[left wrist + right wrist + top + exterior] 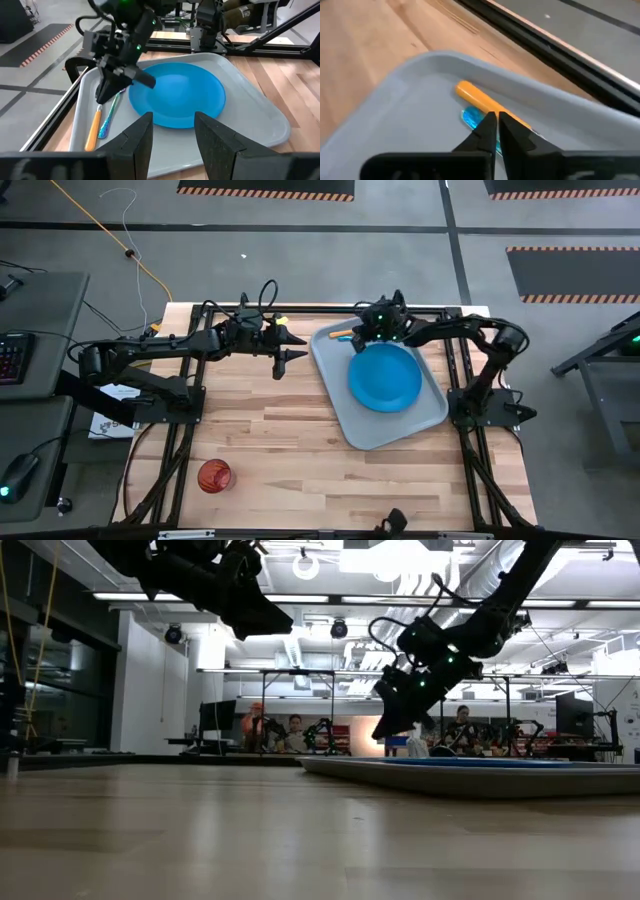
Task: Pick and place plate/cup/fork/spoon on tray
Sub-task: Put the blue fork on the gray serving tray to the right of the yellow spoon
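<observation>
High view — tray [420, 420] at 3 o'clock, plate [385, 376] on it; cup [214, 476] at 7 o'clock on the table [290, 430]; left gripper [300, 345] parted, empty.

Left wrist — spoon [93, 129] and fork [109, 117] lie beside plate, in tray.

Right wrist — right gripper [494, 122] closed, empty, above both handles.

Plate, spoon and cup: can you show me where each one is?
plate [385, 376]: high view, on the middle of its blue face.
spoon [93, 129]: left wrist view, on its orange handle.
cup [214, 476]: high view, on its red top.
</observation>
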